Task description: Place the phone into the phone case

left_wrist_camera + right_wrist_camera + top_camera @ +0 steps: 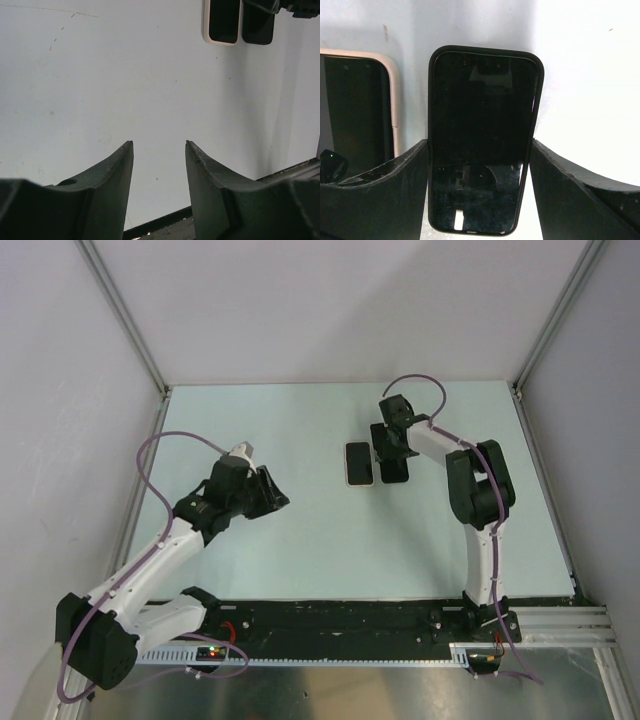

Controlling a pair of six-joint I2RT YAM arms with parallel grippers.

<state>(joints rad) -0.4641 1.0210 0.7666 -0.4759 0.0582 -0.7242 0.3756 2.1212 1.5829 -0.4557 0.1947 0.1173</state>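
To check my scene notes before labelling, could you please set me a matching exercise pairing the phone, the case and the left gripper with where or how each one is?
Column 1:
1. black phone
2. cream-rimmed case
3. left gripper

Column 2:
A. open above the bare table
B. between the fingers of the right gripper
C. lying flat right beside the phone

Pairs: 1-B, 2-C, 3-A.

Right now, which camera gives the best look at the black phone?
The right wrist view: the phone fills the frame, screen up, between the fingers of the right gripper. The top view shows it small, partly hidden under that gripper. The left wrist view catches only one end at its top edge.
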